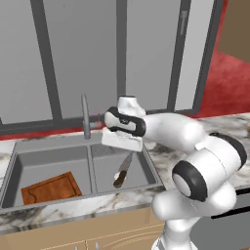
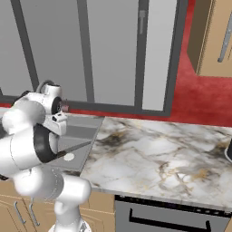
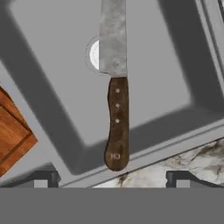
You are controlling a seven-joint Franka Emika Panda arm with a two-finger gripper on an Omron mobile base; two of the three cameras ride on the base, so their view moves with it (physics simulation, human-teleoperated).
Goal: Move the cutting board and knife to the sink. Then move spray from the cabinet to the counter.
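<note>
The tool [image 3: 112, 178] hangs over the right basin of the sink [image 1: 49, 149], its fingers spread wide with nothing between them. The knife [image 3: 114, 87] lies straight ahead of it, free of both fingers: in the hand view its long axis runs up the middle of the picture, dark wooden handle nearest the tool and blade crossing the drain. In the left base view the knife [image 1: 122, 171] slants inside the right basin, handle low toward the front wall, blade up toward the tool [image 1: 122, 141]. The board [image 1: 51, 188] lies flat in the left basin, so both sink items look delivered.

What is left, by my reading, is the spray, and neither it nor the cabinet is identifiable here. The right base view adds the long bare worktop [image 2: 158, 154] stretching right of the sink, likely room for the bottle; the hand view alone shows the fingers clear of the handle.
</note>
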